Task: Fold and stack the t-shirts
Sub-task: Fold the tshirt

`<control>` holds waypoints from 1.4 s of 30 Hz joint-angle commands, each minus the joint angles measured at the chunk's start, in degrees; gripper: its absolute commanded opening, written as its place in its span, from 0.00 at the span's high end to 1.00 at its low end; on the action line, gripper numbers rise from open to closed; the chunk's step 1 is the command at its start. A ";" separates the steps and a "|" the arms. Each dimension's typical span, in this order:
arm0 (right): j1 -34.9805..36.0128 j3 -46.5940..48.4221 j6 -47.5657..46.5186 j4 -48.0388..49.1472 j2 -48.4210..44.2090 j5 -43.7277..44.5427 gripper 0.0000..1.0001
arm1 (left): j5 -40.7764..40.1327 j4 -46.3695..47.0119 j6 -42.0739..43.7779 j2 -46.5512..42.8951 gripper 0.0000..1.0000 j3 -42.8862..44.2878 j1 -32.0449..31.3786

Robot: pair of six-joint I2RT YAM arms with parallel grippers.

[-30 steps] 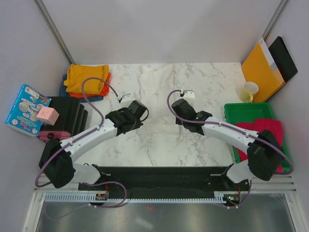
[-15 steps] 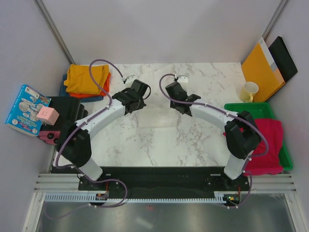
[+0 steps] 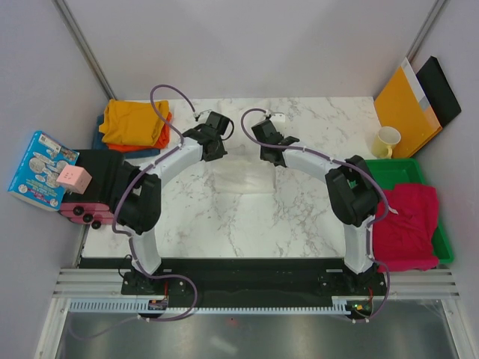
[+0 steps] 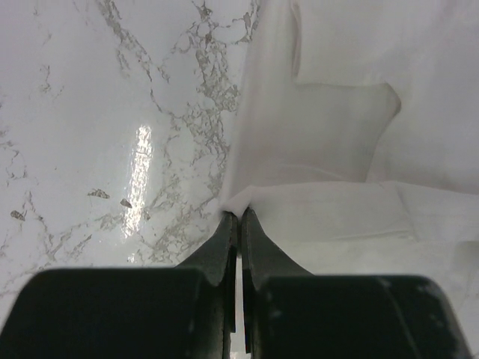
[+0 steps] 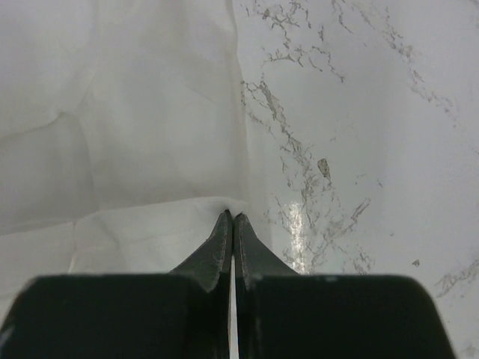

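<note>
Marble table [image 3: 299, 217] is spreading out under both my arms. My left gripper [image 4: 239, 221] and right gripper [image 5: 232, 221] are each clenching tight on a folded edge of the one white t-shirt [image 3: 243, 179], which is lying mid-table, well apart from the green tray [image 3: 389, 170]. One crimson-pink t-shirt [image 3: 408, 221] is draping over that tray. Three more are sitting stacked at the corner across from the tray: mustard yellow one [image 3: 131, 120] topping orange one [image 3: 163, 133] and blue one [image 3: 99, 134]. One mug [image 3: 388, 140] and one envelope [image 3: 404, 105] are standing just behind the tray. One printed box [image 3: 41, 168] is showing lettering too small to read.
</note>
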 commanded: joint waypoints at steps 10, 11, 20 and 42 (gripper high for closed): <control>-0.89 9.60 -1.26 0.02 8.22 -0.90 1.00 | 3.24 1.36 4.38 9.75 0.98 10.02 3.57; -0.80 10.04 -1.35 0.11 8.48 -0.90 1.00 | 3.41 1.27 4.82 10.19 0.98 10.29 3.66; -0.54 8.72 -2.49 4.77 2.07 -1.95 0.29 | 1.48 1.01 5.52 8.27 0.02 13.37 3.75; 2.72 -13.16 3.13 7.05 -4.08 -7.92 0.66 | 9.22 5.23 0.16 -0.01 0.14 -6.58 -4.94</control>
